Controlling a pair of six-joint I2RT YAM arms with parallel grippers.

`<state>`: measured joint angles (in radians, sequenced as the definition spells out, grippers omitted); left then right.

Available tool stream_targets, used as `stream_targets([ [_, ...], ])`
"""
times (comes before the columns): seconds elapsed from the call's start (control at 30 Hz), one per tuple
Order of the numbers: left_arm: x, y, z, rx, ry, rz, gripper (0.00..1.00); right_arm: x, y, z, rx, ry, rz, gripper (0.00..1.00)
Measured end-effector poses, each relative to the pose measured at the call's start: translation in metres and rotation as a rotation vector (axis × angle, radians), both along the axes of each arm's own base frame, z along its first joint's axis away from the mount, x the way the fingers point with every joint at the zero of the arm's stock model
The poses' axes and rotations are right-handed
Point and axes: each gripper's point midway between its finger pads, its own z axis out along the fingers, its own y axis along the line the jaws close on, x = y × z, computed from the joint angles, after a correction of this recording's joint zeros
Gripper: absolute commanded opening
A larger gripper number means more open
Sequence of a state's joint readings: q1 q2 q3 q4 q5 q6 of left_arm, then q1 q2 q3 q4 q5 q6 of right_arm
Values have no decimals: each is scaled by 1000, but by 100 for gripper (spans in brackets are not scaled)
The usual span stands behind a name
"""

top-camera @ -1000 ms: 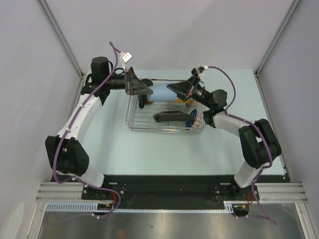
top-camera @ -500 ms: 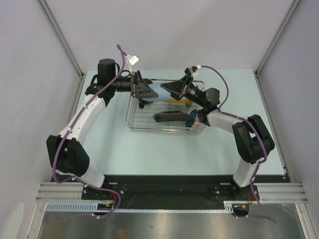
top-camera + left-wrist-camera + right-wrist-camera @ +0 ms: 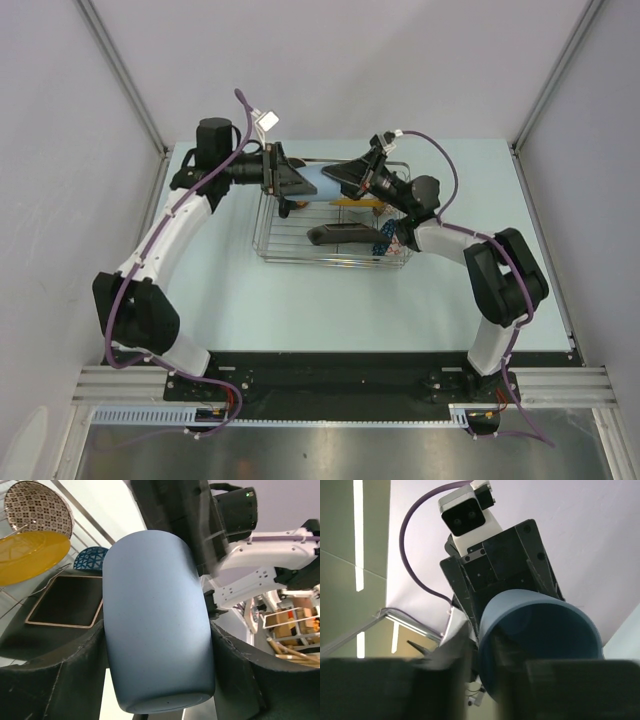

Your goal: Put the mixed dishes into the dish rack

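My left gripper (image 3: 303,183) is shut on the light-blue handleless cup (image 3: 322,184) and holds it on its side above the dish rack (image 3: 300,252). In the left wrist view the cup (image 3: 155,605) fills the space between both fingers (image 3: 60,680). My right gripper (image 3: 340,178) meets the cup's open end. In the right wrist view one finger (image 3: 395,690) is outside the cup (image 3: 540,630) and the other is inside, opening at its rim. The rack holds the dark square plate (image 3: 65,602), the blue patterned bowl (image 3: 90,557) and the pinkish-beige patterned bowl (image 3: 37,505).
A yellow round dish face (image 3: 30,550) stands by the patterned bowl in the rack. A dark piece (image 3: 285,207) sits at the rack's left end under my left gripper. The light-blue table (image 3: 230,290) is bordered by grey walls with metal posts.
Over the last second both grippers moved closer together above the rack, and the right gripper stayed at the cup's open end. In the last half second the left gripper closed on the cup.
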<state>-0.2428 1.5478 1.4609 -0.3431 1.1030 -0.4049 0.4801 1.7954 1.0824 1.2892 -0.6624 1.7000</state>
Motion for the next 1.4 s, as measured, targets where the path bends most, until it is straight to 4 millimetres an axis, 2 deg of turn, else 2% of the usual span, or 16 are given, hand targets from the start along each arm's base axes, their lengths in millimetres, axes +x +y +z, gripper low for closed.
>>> stream_targets([
  [0.03, 0, 1, 0, 10, -6, 4, 0, 0, -1, 1, 0, -1, 2, 49],
  [0.07, 1, 2, 1, 20, -16, 10, 0, 1, -2, 1, -1, -7, 1, 65],
  [0.17, 7, 10, 3, 77, -57, 52, 0, 1, -8, 0, -19, -25, 11, 99],
  [0.27, 18, 22, 10, 173, -129, 121, 0, 8, -24, -2, -59, -39, -8, 100],
  [0.4, 34, 45, 13, 326, -232, 223, 0, 19, -70, -6, -122, -34, -86, 100],
  [0.5, 47, 68, -5, 479, -259, 292, 0, 21, -103, -3, -174, -52, -168, 100],
  [0.6, 61, 84, -30, 615, -233, 305, 0, 12, -120, 3, -244, -85, -226, 100],
  [0.7, 77, 98, -71, 755, -177, 281, 0, -8, -130, 17, -320, -158, -282, 100],
  [0.8, 82, 109, -117, 868, -96, 227, 0, -25, -139, 25, -380, -218, -328, 100],
  [0.9, 79, 117, -157, 956, -14, 152, 0, -36, -145, 23, -440, -242, -356, 100],
  [0.97, 74, 120, -174, 995, 23, 101, 0, -37, -147, 16, -473, -232, -361, 100],
  [1.03, 68, 120, -183, 1016, 39, 56, 0, -36, -150, 5, -508, -207, -363, 100],
  [1.13, 61, 118, -184, 1038, 29, 12, 0, -34, -152, -8, -540, -166, -360, 100],
  [1.4, 55, 117, -191, 1107, -30, -57, 0, -33, -154, -19, -573, -143, -358, 100],
])
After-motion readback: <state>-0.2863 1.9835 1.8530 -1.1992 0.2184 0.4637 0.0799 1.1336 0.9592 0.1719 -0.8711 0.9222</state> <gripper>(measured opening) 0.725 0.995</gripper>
